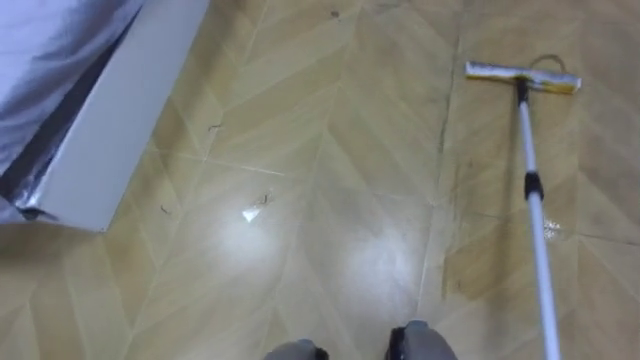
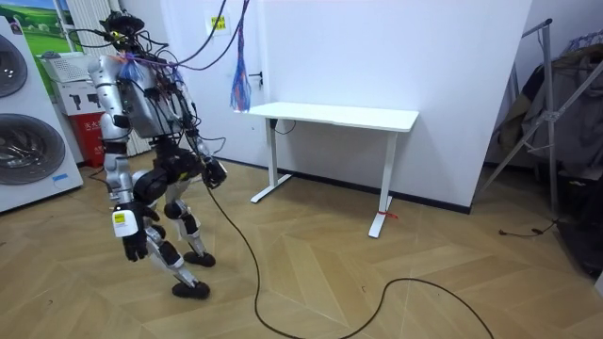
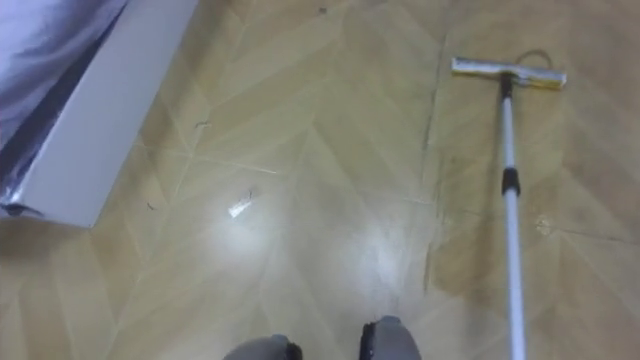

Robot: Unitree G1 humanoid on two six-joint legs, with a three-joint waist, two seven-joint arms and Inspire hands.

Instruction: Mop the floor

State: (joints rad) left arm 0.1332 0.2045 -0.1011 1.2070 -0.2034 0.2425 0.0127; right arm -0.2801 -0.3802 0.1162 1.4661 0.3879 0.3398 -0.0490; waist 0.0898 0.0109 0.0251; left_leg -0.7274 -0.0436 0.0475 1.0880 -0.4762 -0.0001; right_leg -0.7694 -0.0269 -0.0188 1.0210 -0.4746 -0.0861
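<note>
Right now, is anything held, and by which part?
Cannot be told. The mop runs off the eye views' lower edge, no hand on its visible pole; in the room view the right hand and left hand are too small to read.

1. The floor (image 1: 350, 150) is pale wood laid in a chevron pattern, with two patches of glare near the middle.
2. A mop (image 1: 533, 185) lies flat on it, its yellow head at 2 o'clock and its pale pole running back toward 5 o'clock.
3. A white panel (image 1: 120, 110) rests slantwise on the floor at 10 o'clock.
4. A small pale scrap (image 1: 251, 213) lies toward 8 o'clock, well apart from both.
5. In the room view, a white table (image 2: 339, 116) stands on the floor at 12 o'clock.
</note>
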